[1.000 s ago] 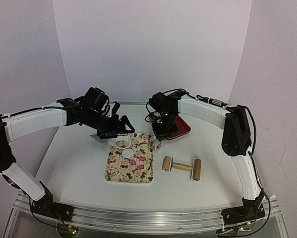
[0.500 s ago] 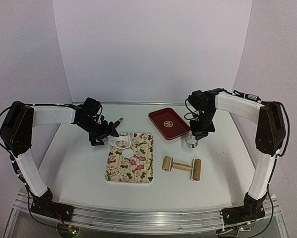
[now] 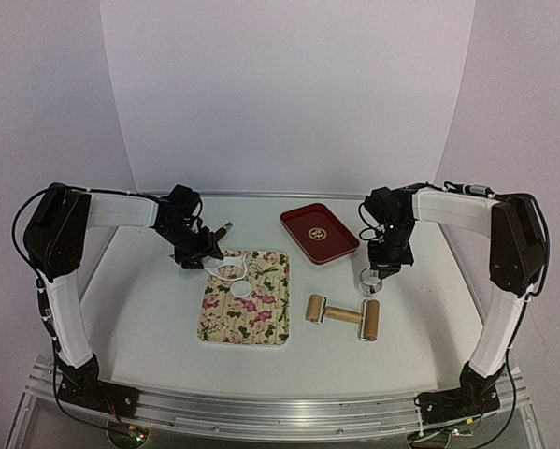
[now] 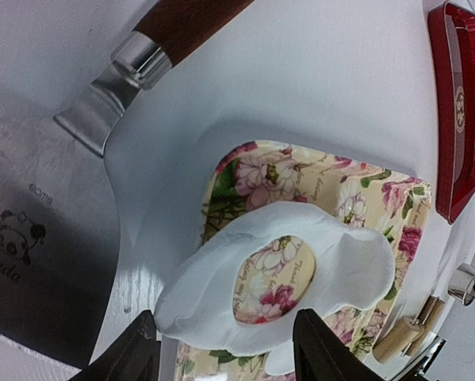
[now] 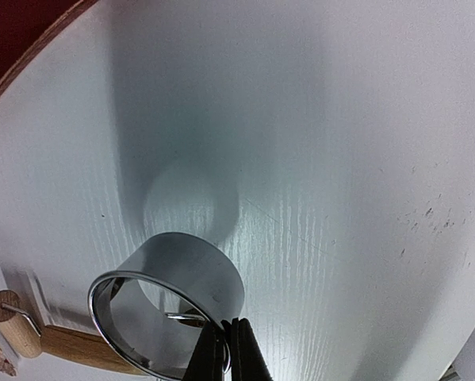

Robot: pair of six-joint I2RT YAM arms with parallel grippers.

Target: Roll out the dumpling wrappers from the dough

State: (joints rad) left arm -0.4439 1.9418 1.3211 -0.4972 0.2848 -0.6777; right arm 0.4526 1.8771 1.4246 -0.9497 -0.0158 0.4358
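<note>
One wrapper cut, scrap being cleared.

One wrapper point(image 3: 239, 290) is seen lying flat on the mat point(image 3: 261, 323), just beside the holed scrap point(image 4: 213, 278) of dough. The left gripper point(image 4: 225, 343) is set low over the scrap's near edge, its jaws half apart with that edge between them; whether the pads touch the dough cannot be made out. The ring point(image 5: 193, 270) is pinched by its rim in the fully closed right gripper point(image 5: 224, 349), low over the table point(image 5: 340, 159) and well apart from the mat. The step is judged to be removal of the scrap. A gentle pinch and a lift clear of the wrapper are called for next, so that the soft sheet is neither torn nor dragged over it.
</note>
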